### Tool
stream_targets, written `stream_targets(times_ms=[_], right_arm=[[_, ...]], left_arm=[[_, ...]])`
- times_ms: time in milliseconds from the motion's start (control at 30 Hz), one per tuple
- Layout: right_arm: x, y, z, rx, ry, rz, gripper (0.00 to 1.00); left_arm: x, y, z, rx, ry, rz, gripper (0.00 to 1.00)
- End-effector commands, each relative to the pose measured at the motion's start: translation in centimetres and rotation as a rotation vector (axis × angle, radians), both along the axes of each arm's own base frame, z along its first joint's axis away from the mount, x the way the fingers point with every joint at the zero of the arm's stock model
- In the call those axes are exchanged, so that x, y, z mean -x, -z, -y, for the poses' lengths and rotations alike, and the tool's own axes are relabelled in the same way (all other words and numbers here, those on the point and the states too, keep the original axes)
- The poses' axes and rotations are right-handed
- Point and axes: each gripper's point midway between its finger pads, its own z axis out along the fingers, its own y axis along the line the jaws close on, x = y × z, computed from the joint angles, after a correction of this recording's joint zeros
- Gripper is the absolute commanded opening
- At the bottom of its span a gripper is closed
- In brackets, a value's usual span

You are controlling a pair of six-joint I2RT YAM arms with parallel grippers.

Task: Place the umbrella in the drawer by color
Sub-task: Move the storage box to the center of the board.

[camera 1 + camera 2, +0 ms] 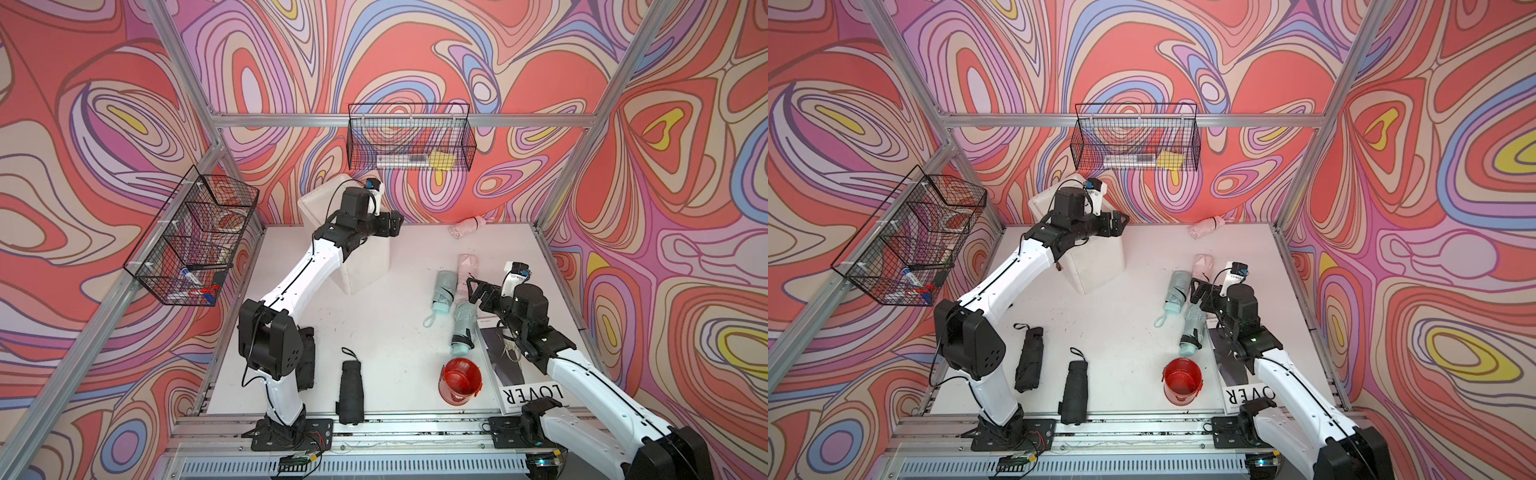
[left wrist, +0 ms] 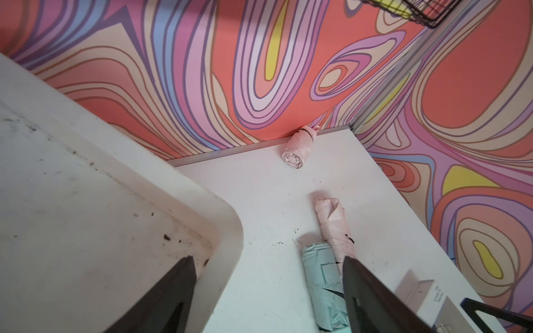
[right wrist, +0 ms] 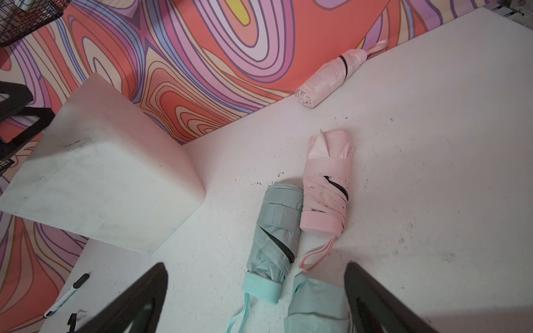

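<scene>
The drawer is a white boxy unit (image 1: 365,257) at the back left, showing only plain white faces. My left gripper (image 1: 397,224) is at its top corner, with the unit's rim between the part-open jaws. Two mint umbrellas (image 1: 444,291) (image 1: 463,328) and a pink umbrella (image 1: 466,270) lie bunched at the right. My right gripper (image 1: 473,286) hangs open just above them, empty (image 3: 256,268). Another pink umbrella (image 1: 465,226) rests against the back wall. Two black umbrellas (image 1: 1030,359) (image 1: 1073,392) lie near the front.
A red bucket (image 1: 461,380) stands at the front right beside a magazine (image 1: 519,374). Wire baskets hang on the back wall (image 1: 409,139) and the left wall (image 1: 195,237). A marker pen (image 3: 67,295) lies on the table in front of the drawer unit.
</scene>
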Motion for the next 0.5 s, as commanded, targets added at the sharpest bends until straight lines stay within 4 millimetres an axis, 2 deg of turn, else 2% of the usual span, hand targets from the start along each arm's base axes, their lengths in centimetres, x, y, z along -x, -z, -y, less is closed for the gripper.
stream_targets(times_ms=[0, 100, 200, 267, 333, 367, 467], right_arm=[[-0.1, -0.4, -0.3, -0.005, -0.009, 0.000, 0.98], [-0.3, -0.1, -0.4, -0.004, -0.013, -0.013, 0.98], [-0.6, 0.3, -0.8, -0.003, -0.025, -0.032, 0.98], [-0.8, 0.4, -1.1, -0.004, -0.038, -0.039, 0.98], [-0.9, 0.4, -1.7, -0.004, -0.061, -0.047, 0.98], [-1.0, 0.5, -2.2, -0.004, -0.078, -0.052, 0.98], [-1.2, 0.0, -3.3, 0.004, -0.117, -0.052, 0.98]], left_arm=[[2.6, 1.2, 3.6, 0.074, 0.079, -0.107, 0.85], [3.4, 0.7, 5.7, 0.120, 0.117, -0.114, 0.85], [3.8, -0.1, 5.7, 0.091, 0.104, -0.092, 0.85], [3.6, -0.5, 4.1, 0.019, 0.044, -0.062, 0.86], [3.6, -1.0, 1.8, -0.086, -0.028, -0.018, 0.92], [3.6, -1.2, 0.3, -0.157, -0.071, 0.010, 0.98], [3.2, -1.5, -4.6, -0.358, -0.209, 0.067, 0.99]])
